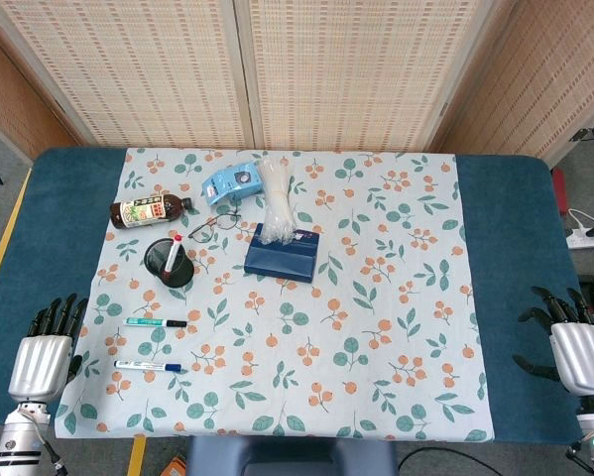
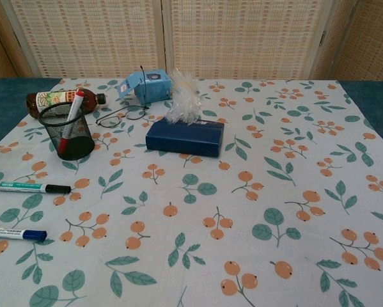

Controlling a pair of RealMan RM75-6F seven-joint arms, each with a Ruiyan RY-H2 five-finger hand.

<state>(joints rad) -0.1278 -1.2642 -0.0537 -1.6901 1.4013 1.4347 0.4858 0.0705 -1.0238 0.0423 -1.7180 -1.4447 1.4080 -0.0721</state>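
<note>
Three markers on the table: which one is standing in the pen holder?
The red-capped marker, leaning inside the black mesh pen holder. The black-capped marker and the blue-capped marker lie flat on the cloth.

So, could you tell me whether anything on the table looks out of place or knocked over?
The bottle lies on its side at the far left of the cloth rather than standing. Two markers lie loose near the left hand, while a third stands in the mesh cup. Nothing looks spilled.
</note>
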